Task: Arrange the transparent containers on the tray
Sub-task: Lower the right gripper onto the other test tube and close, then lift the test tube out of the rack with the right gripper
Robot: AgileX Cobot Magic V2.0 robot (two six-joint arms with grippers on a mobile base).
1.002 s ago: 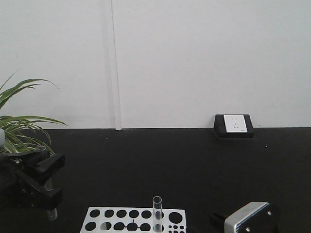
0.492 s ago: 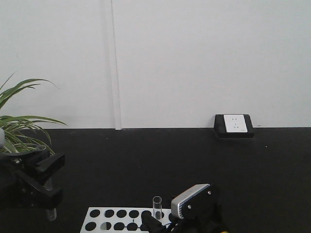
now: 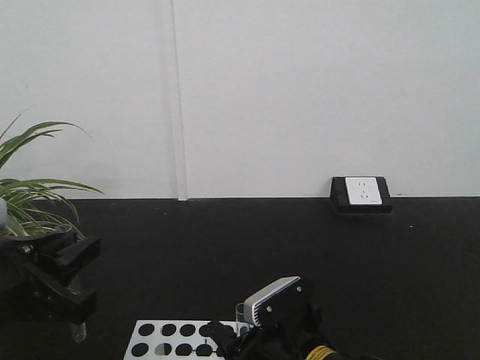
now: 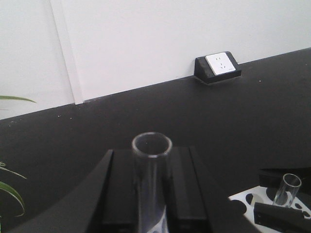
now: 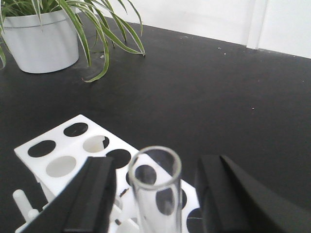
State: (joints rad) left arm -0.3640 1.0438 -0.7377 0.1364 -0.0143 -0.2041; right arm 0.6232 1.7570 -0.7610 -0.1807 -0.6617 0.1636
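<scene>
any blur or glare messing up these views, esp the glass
Left wrist view: the held test tube in the left gripper is soft, close to the lens; the wall socket sharper. Right wrist view: the right gripper is blurred either side of the rack tube, no strong glare. Front view: flat even light; the left gripper fades into the black table.

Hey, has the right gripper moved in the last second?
Yes. Against the fixed white rack in the front view, the right gripper has swung left, from beyond the rack's right end to the test tube standing in it.
</scene>
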